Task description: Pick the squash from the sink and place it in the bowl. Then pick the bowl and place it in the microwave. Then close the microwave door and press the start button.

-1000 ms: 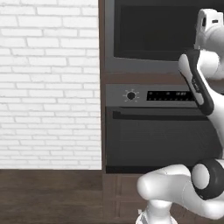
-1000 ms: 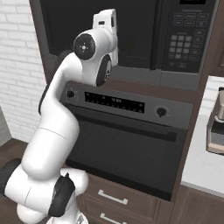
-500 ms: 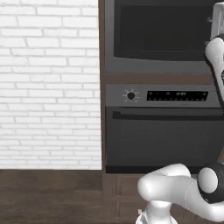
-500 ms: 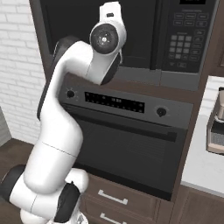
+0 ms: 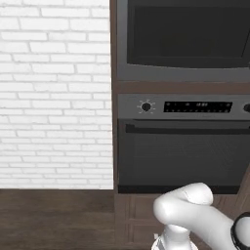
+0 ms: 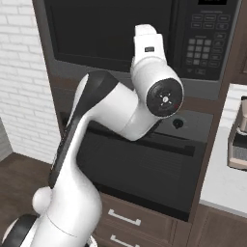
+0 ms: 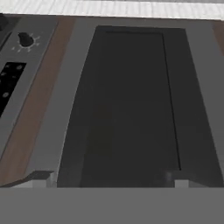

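Observation:
The microwave (image 5: 185,73) sits above the oven with its dark microwave door (image 6: 106,34) shut flat in its grey frame. In the hand view the microwave door (image 7: 131,105) lies close ahead, turned sideways. My gripper (image 7: 108,179) is open, its fingertips (image 7: 41,177) far apart with nothing between them. In the right base view my hand (image 6: 147,43) points at the door's right part, beside the keypad (image 6: 202,43). The squash, the sink and the bowl are out of view.
Below the microwave is the oven (image 5: 180,156) with a knob (image 5: 145,106), a display strip (image 5: 197,106) and a bar handle. A white brick wall (image 5: 53,93) stands to the left. A counter with a small appliance (image 6: 239,140) is at the right.
My arm has swung right: its upper links have left the left base view, and in the right base view the wrist has moved right along the microwave door.

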